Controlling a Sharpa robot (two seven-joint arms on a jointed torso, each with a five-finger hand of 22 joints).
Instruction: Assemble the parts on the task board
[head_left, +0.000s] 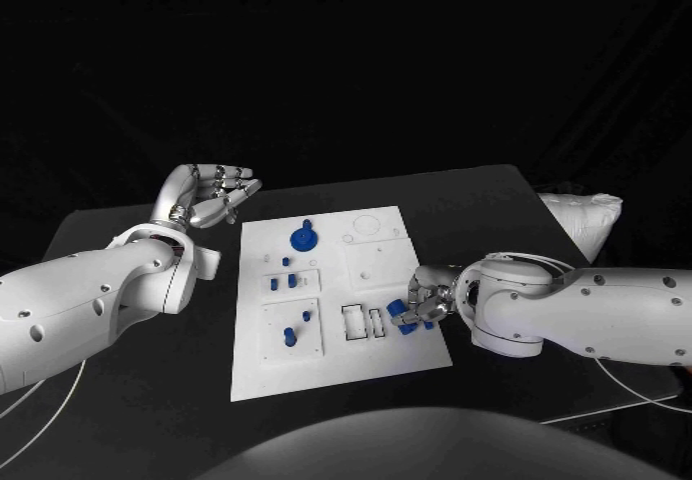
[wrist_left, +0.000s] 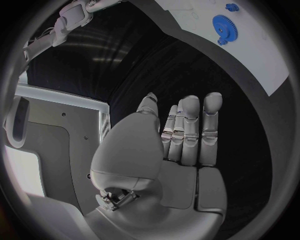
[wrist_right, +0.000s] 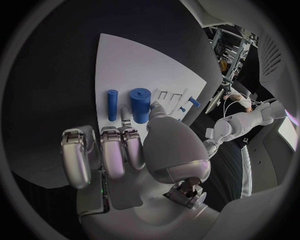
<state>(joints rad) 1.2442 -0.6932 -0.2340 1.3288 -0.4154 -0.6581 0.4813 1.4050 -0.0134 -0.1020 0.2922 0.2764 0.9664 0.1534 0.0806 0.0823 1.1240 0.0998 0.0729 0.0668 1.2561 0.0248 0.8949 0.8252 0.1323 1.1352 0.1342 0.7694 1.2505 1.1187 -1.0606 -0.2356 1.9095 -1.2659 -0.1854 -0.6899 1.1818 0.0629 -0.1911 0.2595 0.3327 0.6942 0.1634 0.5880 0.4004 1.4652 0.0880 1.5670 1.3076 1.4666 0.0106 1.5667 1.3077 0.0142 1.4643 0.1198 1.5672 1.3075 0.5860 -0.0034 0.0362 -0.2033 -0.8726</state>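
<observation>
- Task board (head_left: 325, 365), a white plate, lies in the middle of the black table (head_left: 130, 400), with dark surroundings beyond the table.
- Near the board's right edge, the right hand (head_left: 423, 305) hovers with curled fingers over the board near small blue parts (head_left: 405, 312); whether it grips one I cannot tell.
- Left of that hand, rectangular slots (head_left: 364, 322) sit in the board, and further left a raised panel holds blue pegs (head_left: 297, 328).
- Farther up the board lies a blue gear (head_left: 304, 238).
- Beyond the board's far left corner, the left hand (head_left: 214, 196) hovers released, fingers loosely bent, holding nothing.
- Right wrist view shows a thin blue cylinder (wrist_right: 112, 104) beside a thicker one (wrist_right: 140, 104), ahead of the fingers.
- Left wrist view shows the gear (wrist_left: 225, 28) and the flat palm (wrist_left: 181, 145).
</observation>
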